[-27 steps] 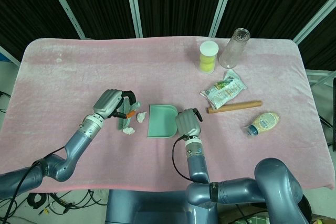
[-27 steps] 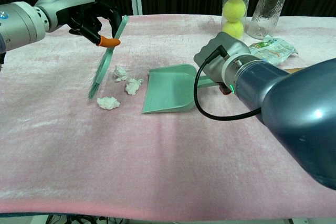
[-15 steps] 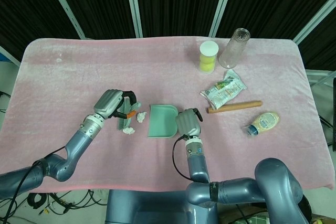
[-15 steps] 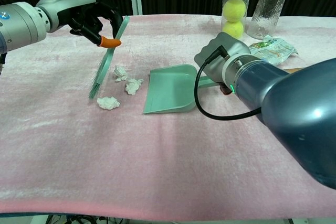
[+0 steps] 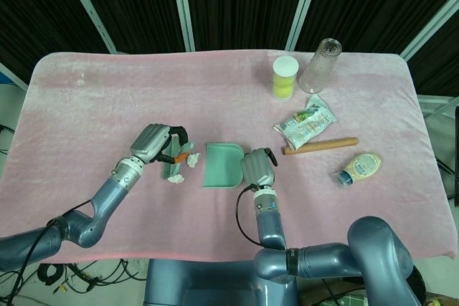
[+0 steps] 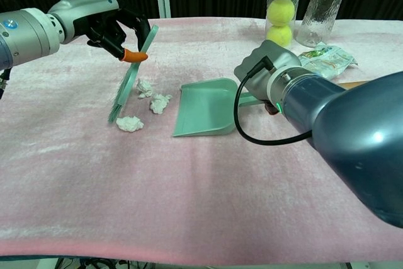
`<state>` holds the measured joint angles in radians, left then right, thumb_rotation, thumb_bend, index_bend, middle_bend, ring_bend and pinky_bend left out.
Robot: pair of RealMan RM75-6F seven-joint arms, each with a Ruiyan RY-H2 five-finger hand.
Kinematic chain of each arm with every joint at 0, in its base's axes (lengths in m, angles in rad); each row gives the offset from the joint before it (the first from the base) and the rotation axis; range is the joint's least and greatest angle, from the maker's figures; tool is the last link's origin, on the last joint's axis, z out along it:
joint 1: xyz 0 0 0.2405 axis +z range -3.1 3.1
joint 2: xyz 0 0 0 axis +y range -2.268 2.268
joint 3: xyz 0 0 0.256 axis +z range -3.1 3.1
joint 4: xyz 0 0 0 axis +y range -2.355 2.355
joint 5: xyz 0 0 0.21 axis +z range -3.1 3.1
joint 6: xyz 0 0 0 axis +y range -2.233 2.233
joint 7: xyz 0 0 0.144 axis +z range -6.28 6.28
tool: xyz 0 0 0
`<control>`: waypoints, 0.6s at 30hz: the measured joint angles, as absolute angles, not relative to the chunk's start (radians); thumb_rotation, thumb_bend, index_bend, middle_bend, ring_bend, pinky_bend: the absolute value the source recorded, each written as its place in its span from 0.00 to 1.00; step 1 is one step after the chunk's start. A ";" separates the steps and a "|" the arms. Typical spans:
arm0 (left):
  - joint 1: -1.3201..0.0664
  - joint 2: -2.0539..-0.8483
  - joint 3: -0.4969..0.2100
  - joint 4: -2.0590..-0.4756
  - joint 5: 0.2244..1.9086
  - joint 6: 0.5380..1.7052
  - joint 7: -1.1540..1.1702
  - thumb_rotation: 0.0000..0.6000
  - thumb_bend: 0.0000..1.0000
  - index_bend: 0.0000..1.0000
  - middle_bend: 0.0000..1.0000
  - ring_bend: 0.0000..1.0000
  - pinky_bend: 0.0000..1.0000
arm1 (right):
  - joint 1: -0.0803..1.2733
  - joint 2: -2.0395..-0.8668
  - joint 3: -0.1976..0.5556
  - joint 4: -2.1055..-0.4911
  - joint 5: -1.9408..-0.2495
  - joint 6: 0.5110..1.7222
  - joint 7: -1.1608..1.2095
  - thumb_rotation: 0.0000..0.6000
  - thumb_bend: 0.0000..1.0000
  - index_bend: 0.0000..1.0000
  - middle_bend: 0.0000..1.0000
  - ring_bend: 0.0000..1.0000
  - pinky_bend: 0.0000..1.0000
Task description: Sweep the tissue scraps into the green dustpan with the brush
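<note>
My left hand (image 5: 153, 142) (image 6: 101, 23) grips a pale green brush (image 6: 130, 75) (image 5: 171, 165), its bristles down on the pink cloth just left of the tissue scraps. Three white scraps lie there: one by the bristle tip (image 6: 129, 123) (image 5: 174, 179), two closer to the pan (image 6: 145, 87) (image 6: 160, 103). The green dustpan (image 6: 205, 107) (image 5: 221, 166) lies flat with its mouth towards the scraps. Behind it my right hand (image 5: 257, 168) (image 6: 267, 74) holds the pan's handle.
At the back right stand a tube of yellow tennis balls (image 5: 284, 77) and a clear glass bottle (image 5: 320, 65). A snack packet (image 5: 305, 121), a wooden rolling pin (image 5: 320, 145) and a small squeeze bottle (image 5: 359, 168) lie right of the dustpan.
My left hand has barely moved the brush. The dustpan has stayed in place with my right hand.
</note>
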<state>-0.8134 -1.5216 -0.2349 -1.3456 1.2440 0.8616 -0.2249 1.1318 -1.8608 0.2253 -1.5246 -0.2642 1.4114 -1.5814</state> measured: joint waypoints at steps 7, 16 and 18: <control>-0.813 -1.528 -0.229 -1.332 1.247 0.855 -0.235 1.00 0.53 0.76 0.85 0.85 0.95 | 1.131 -1.865 0.226 -1.519 -0.268 1.409 -1.581 1.00 0.67 0.90 0.84 0.85 0.69; -0.823 -1.584 -0.225 -1.301 1.255 0.854 -0.246 1.00 0.53 0.76 0.85 0.85 0.95 | 1.129 -1.869 0.225 -1.513 -0.273 1.409 -1.580 1.00 0.67 0.90 0.84 0.85 0.69; -0.828 -1.605 -0.225 -1.296 1.258 0.855 -0.248 1.00 0.53 0.76 0.85 0.85 0.95 | 1.129 -1.869 0.225 -1.514 -0.274 1.410 -1.582 1.00 0.67 0.90 0.84 0.85 0.69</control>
